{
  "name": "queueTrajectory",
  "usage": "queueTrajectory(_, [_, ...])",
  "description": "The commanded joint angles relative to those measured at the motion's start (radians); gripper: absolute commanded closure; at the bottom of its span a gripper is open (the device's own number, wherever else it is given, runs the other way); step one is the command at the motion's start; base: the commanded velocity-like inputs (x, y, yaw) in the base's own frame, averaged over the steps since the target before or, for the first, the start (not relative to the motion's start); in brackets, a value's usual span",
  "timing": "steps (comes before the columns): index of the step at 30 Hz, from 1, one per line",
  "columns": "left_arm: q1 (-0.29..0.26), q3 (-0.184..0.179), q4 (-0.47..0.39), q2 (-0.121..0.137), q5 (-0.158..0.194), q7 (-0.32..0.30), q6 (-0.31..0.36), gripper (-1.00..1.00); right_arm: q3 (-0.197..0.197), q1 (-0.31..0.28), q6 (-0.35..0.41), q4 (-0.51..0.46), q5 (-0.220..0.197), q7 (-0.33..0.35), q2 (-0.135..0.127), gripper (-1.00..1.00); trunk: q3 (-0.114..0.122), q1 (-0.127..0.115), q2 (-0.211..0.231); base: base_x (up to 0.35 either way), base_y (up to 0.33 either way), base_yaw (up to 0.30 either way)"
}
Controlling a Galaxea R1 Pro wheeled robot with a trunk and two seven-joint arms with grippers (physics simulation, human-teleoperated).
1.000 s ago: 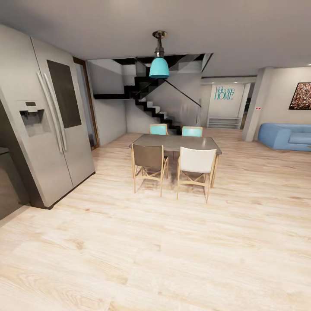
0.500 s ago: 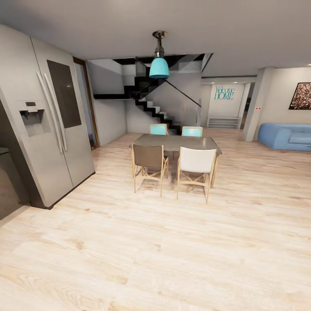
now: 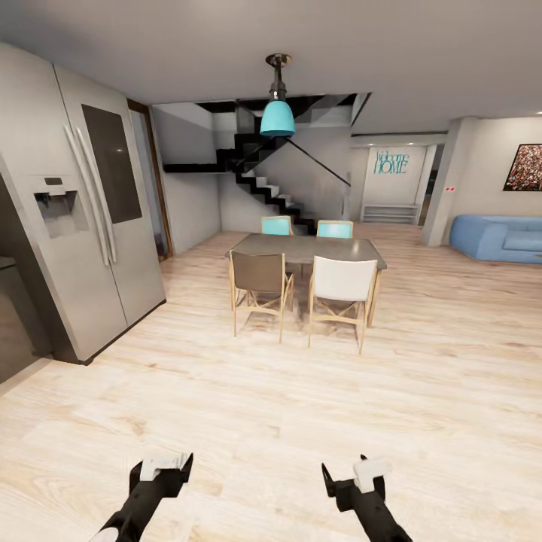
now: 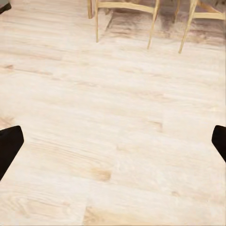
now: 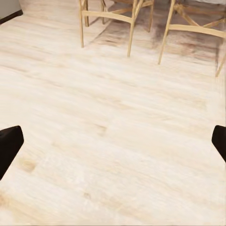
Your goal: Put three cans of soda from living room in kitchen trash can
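The soda cans and the trash can are out of view. The kitchen's tall grey double-door fridge [image 3: 83, 203] stands at the left in the head view. Far off at the right edge is the living room's blue sofa [image 3: 500, 237]. My left gripper [image 3: 160, 470] and right gripper [image 3: 352, 476] hang low over the pale wood floor at the bottom of the head view. Both are open and hold nothing. In the left wrist view the gripper [image 4: 113, 143] has its black fingertips [image 4: 9, 146] spread wide over bare floor. The right wrist view has the gripper [image 5: 113, 143] spread the same way.
A grey dining table [image 3: 305, 248] with several chairs [image 3: 342, 290] stands ahead in mid-room. A dark cabinet [image 3: 11, 316] adjoins the fridge at the left. A black staircase [image 3: 263, 181] rises behind the table. Wide wood floor [image 3: 421, 391] leads right towards the sofa.
Both grippers have come up into the bottom of the head view, where neither showed before. The room and the camera have not shifted.
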Motion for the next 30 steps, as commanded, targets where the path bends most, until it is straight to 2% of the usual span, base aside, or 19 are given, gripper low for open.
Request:
queueTrajectory(1, [0.001, 0.0, -0.025, 0.002, 0.0, -0.011, -0.001, -1.0, 0.001, 0.001, 0.0, -0.031, 0.0, 0.0, -0.007, -1.0, 0.0, 0.0, 0.0, 0.0, 0.0, 0.0])
queueTrajectory(4, [0.001, 0.001, -0.039, 0.004, -0.001, -0.029, -0.007, -1.0, 0.002, 0.002, 0.0, -0.052, -0.002, 0.001, -0.024, -1.0, 0.0, 0.0, 0.0, 0.0, 0.0, 0.0])
queueTrajectory(7, [0.001, 0.001, -0.011, 0.005, -0.002, -0.041, -0.039, -1.0, 0.002, 0.005, -0.001, -0.052, -0.005, 0.001, -0.04, -1.0, 0.0, 0.0, 0.0, 0.0, 0.0, 0.0])
queueTrajectory(10, [0.002, 0.0, 0.04, 0.007, -0.002, -0.05, -0.132, -1.0, 0.002, 0.009, -0.002, -0.046, -0.003, 0.001, -0.051, -1.0, 0.0, 0.0, 0.0, 0.0, 0.0, 0.0])
queueTrajectory(15, [0.004, 0.001, 0.112, 0.007, -0.008, -0.054, -0.23, -1.0, 0.002, 0.013, -0.004, -0.033, -0.002, 0.0, -0.058, -1.0, 0.0, 0.0, 0.0, 0.0, 0.002, 0.0])
queueTrajectory(20, [0.002, 0.0, 0.18, 0.007, -0.01, -0.054, -0.247, -1.0, 0.001, 0.014, -0.004, -0.008, -0.003, 0.0, -0.057, -1.0, 0.0, 0.0, 0.0, 0.0, 0.066, 0.0])
queueTrajectory(30, [0.002, -0.001, 0.221, 0.006, -0.012, -0.052, -0.251, -1.0, 0.001, 0.014, -0.004, -0.004, -0.011, -0.001, -0.048, -1.0, 0.0, 0.0, 0.0, 0.0, 0.028, 0.0])
